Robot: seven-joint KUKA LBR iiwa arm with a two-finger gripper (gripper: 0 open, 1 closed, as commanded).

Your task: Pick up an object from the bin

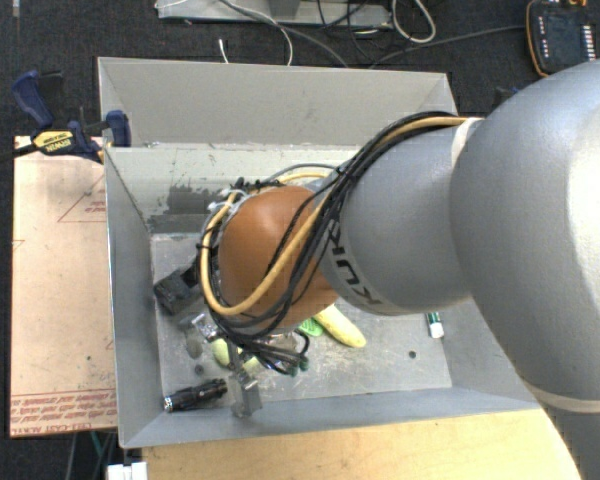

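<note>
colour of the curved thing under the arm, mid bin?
Curved thing is yellow, clearest in the camera view.

Arm [430,228], centre of frame: black lettering "KUK" legible on grey casing; no other marking readable

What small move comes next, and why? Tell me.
Probably nudge the gripper slightly toward the black cylinder, which lies just beside it near the bin's front wall. The tip looks off to the cylinder's side rather than over it; the yellow piece lies farther away.
</note>
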